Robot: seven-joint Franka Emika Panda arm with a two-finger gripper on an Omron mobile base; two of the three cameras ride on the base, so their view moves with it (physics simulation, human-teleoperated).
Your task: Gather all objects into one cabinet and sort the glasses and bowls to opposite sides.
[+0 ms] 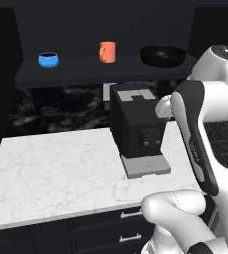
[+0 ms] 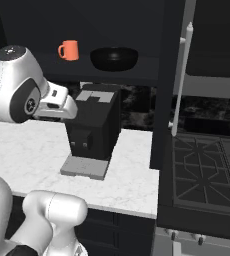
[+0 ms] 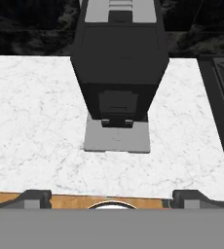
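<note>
The black cabinet (image 1: pixel 81 74) stands open above the counter, its door handle (image 2: pixel 181 80) off to the right. On its shelf a bright blue bowl (image 1: pixel 48 60) sits at the left. An orange mug (image 1: pixel 107 51) (image 2: pixel 68 50) stands in the middle, and a black bowl (image 1: pixel 163 55) (image 2: pixel 114 58) sits at the right. My gripper (image 3: pixel 112 197) is open with nothing between its fingers. It hovers over the counter's front edge, facing the coffee machine and well below the shelf. My hand (image 2: pixel 57 107) is left of the machine in the right base view.
A black coffee machine (image 1: pixel 136 126) (image 2: pixel 93 127) (image 3: pixel 119 63) with a grey drip tray stands on the white marble counter (image 1: pixel 51 168). A stove (image 2: pixel 207 170) lies to the right of the counter. Black drawers (image 1: pixel 126 233) run below the counter.
</note>
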